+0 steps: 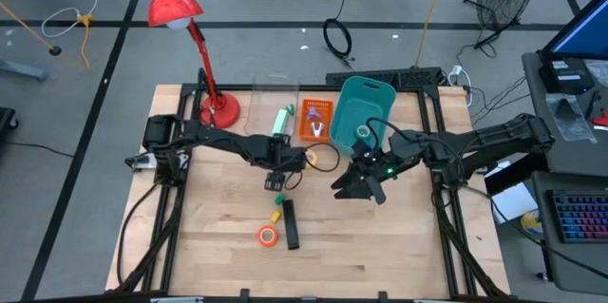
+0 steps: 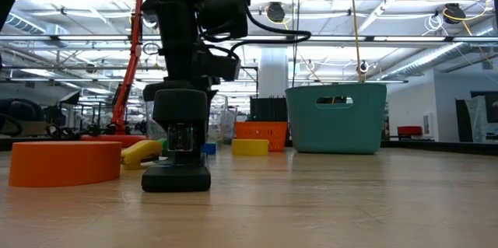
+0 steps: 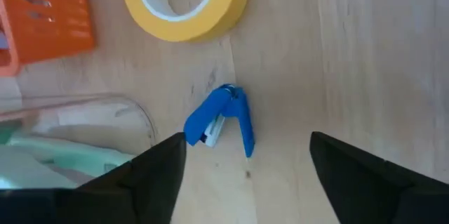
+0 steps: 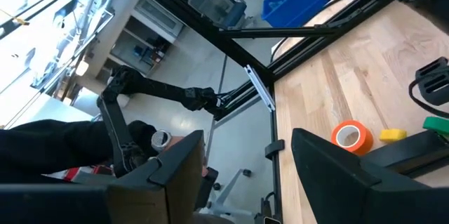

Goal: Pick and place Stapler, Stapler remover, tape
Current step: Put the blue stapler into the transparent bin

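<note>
Blue stapler remover (image 3: pixel 223 120) lay on the table (image 1: pixel 399 246) below the left gripper (image 3: pixel 245 175), its jaws apart, pointing downward. Black stapler (image 1: pixel 291 224) lay lengthwise beside the orange tape (image 1: pixel 268 236). Right gripper (image 1: pixel 359 185) hovered open.

On your table (image 1: pixel 380 246), the bin (image 1: pixel 362 113) sits at the back with a basket (image 1: pixel 315 119) just left of it and the lamp (image 1: pixel 218 108) farther left; nearer you, the stapler (image 1: pixel 291 224) lies just right of a tape roll (image 1: pixel 268 236)
</note>
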